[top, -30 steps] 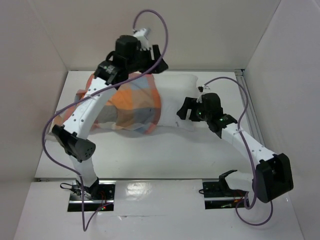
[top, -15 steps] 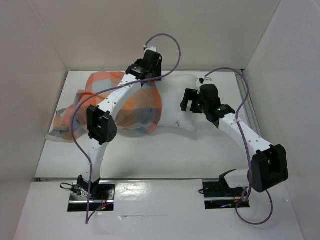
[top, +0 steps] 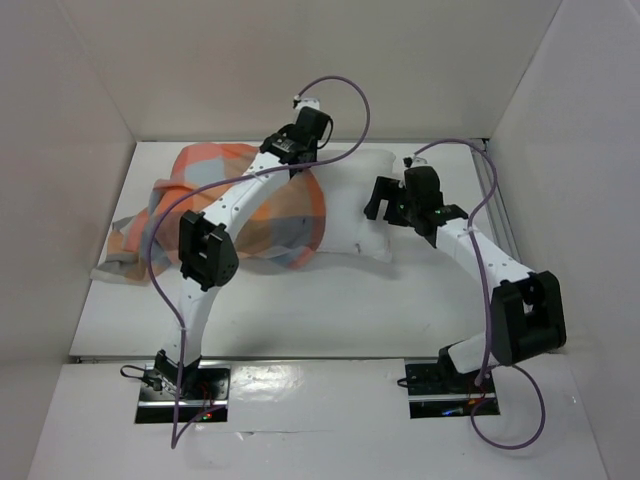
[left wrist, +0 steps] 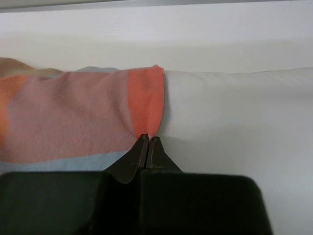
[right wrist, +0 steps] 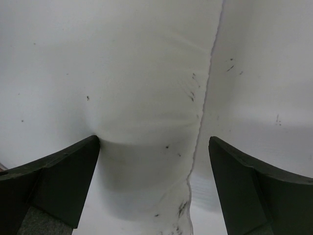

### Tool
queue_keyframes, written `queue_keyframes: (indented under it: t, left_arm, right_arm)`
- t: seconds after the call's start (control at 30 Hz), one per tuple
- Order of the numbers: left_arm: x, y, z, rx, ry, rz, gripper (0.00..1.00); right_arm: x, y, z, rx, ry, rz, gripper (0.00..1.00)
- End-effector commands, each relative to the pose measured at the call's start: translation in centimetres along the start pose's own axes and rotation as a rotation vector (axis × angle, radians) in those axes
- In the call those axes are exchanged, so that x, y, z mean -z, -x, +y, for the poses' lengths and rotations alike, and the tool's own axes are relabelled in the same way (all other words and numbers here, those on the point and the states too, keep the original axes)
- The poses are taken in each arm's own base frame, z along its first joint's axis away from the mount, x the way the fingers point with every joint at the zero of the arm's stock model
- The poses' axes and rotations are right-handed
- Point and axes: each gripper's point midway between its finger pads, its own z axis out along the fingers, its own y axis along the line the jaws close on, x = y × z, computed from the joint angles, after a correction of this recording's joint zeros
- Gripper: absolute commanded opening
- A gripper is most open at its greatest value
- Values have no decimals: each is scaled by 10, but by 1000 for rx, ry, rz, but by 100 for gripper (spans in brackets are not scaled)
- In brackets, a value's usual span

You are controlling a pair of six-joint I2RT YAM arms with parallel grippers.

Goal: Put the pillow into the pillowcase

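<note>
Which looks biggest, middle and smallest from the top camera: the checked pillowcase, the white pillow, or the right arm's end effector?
1. pillowcase: it covers the most.
2. pillow: only its uncovered part shows.
3. right end effector: smallest, even though it sits nearer the camera.

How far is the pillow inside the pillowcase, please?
Partly in: the pillowcase covers the left of the pillow; its white right end lies bare. The left end effector pinches the orange hem.

A robotics lab cell: plain white walls [top: 400,70] are boxing in a white bench [top: 330,305], and the left arm [top: 235,205] and right arm [top: 478,262] are sitting bolted on metal plates [top: 180,398], trailing purple cables [top: 340,80]
</note>
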Motion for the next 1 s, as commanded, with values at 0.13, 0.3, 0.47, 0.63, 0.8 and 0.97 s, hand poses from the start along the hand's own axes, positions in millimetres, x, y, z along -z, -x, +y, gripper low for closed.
queue_keyframes:
  t: [0.13, 0.3, 0.47, 0.63, 0.8, 0.97]
  left_arm:
    - [53, 47, 2, 62, -105, -78, 0]
    - [119, 58, -73, 75, -575, -65, 0]
    - [199, 71, -150, 84, -993, -69, 0]
    - [292, 81, -198, 116, -1455, -26, 0]
    - [310, 97, -209, 182, -1607, -24, 0]
    - [241, 91, -183, 293, -1545, 121, 0]
  right_arm:
    - [-29, 26, 14, -53, 122, -37, 99]
    - [-45, 25, 56, -108, 402, 9, 43]
    - [-3, 47, 134, -72, 639, -80, 0]
    - [72, 104, 169, -4, 773, -283, 0]
    - [87, 93, 165, -28, 735, -310, 0]
    - [47, 48, 127, -32, 586, -193, 0]
